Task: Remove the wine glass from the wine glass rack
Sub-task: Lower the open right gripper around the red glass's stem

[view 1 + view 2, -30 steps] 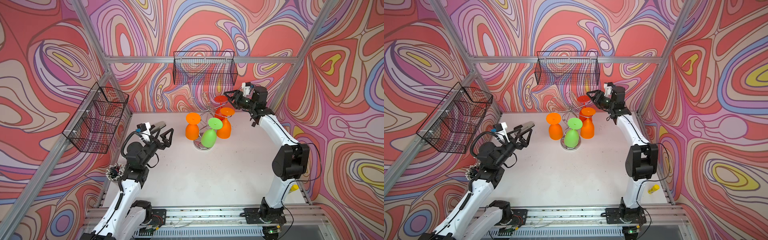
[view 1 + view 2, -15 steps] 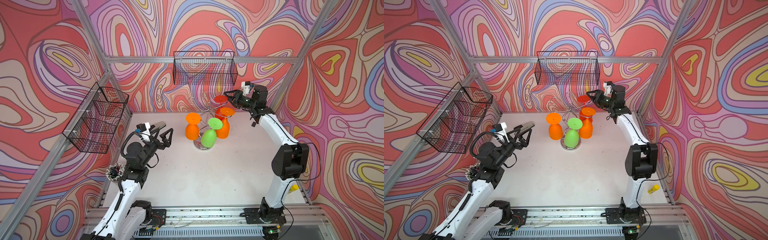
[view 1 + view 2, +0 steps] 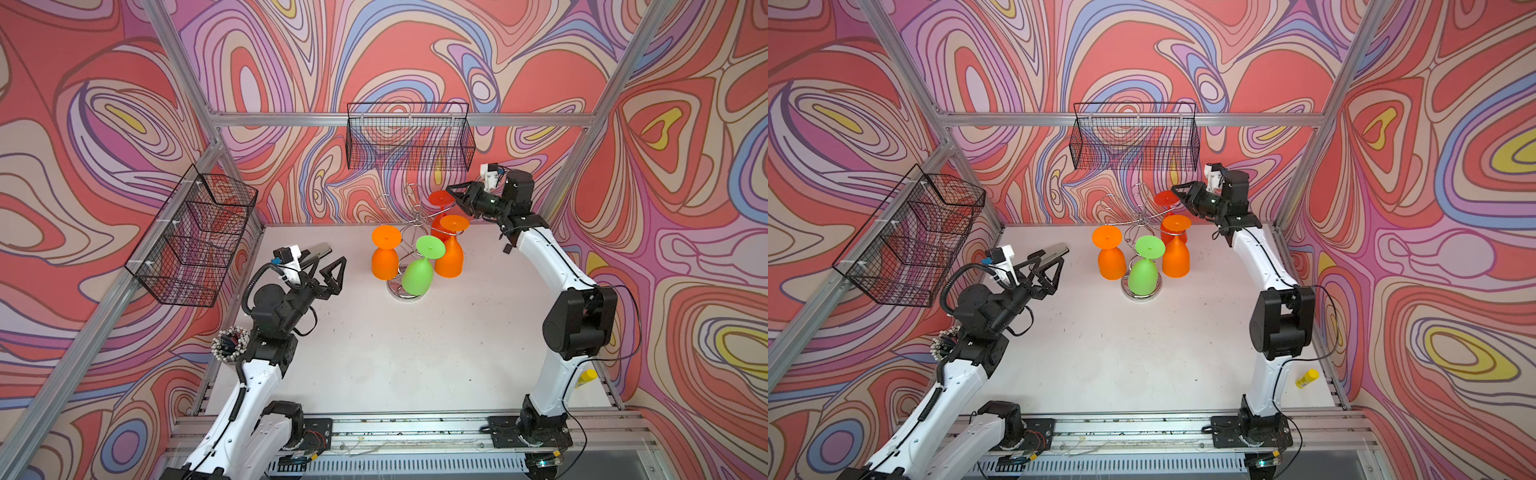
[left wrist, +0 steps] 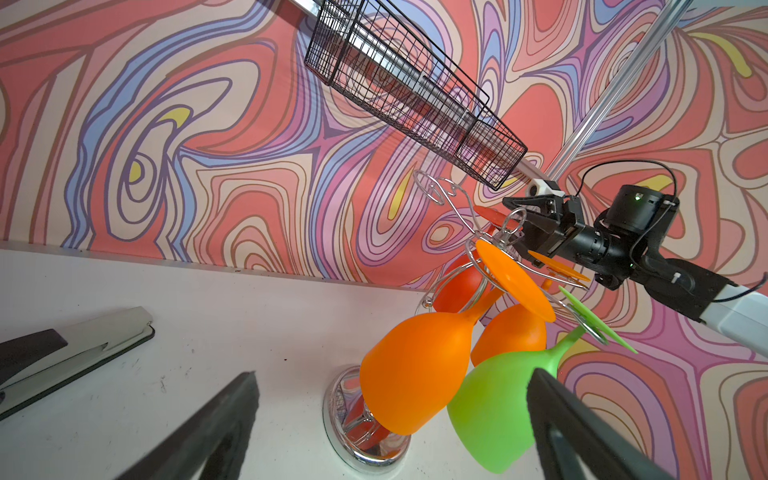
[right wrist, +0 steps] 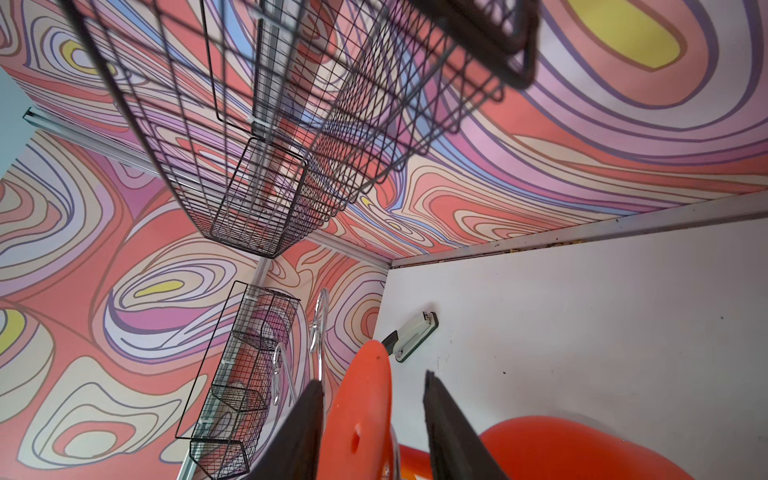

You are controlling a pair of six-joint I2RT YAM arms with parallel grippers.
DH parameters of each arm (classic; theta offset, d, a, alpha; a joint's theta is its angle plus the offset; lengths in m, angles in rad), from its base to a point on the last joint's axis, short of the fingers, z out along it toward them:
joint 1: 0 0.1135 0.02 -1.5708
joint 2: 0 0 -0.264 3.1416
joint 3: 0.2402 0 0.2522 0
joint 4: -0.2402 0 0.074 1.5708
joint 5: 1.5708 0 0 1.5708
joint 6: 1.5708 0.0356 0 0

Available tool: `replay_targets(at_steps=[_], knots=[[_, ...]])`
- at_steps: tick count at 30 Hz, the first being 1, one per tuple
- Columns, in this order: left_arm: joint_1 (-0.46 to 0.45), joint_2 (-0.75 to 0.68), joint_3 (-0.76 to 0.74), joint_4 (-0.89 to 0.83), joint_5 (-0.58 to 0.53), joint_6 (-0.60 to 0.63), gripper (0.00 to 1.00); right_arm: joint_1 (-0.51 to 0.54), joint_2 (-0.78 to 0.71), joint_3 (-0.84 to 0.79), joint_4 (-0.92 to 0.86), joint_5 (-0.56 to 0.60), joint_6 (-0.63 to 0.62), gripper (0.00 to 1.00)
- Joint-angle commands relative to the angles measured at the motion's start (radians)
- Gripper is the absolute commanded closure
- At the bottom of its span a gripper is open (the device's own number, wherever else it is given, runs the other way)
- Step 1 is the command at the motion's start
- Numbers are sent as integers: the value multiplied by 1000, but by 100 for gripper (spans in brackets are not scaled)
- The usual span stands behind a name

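Observation:
The chrome wine glass rack [image 3: 409, 232] [image 3: 1140, 293] stands at the back of the white table, with several glasses hanging bowl-down: two orange [image 3: 384, 259] [image 3: 451, 253], one green [image 3: 417, 274] and a red wine glass [image 3: 440, 198] [image 3: 1166, 198] at the back. My right gripper [image 3: 453, 193] [image 5: 372, 378] straddles the red glass's disc foot [image 5: 361, 415]. One finger lies close against the foot and the other stands off with a gap, so the gripper is open. My left gripper [image 3: 326, 270] [image 4: 392, 376] hangs wide open and empty, left of the rack.
Black wire baskets hang on the back wall [image 3: 409, 139] and the left wall [image 3: 195, 237]. A silver stapler [image 3: 318, 250] [image 5: 413, 336] lies on the table behind my left gripper. A yellow object [image 3: 586, 377] sits by the right edge.
My right gripper's jaws have narrowed around the red glass's foot. Both arms have stayed almost in place, and the left gripper is still wide open.

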Motion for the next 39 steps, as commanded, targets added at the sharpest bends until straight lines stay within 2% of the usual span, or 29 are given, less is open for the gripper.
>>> replay_targets(at_steps=[1, 25, 32, 39], knots=[[-1, -18, 18, -11, -9, 15, 0, 6, 22, 28, -10, -6, -17, 63], [-1, -26, 14, -21, -24, 23, 0, 5, 31, 48, -72, -4, -41, 83], [-1, -24, 15, -21, -23, 22, 0, 6, 30, 61, -72, -8, -30, 94], [-1, -19, 16, -18, -19, 20, 0, 6, 26, 81, -82, -14, -24, 96]])
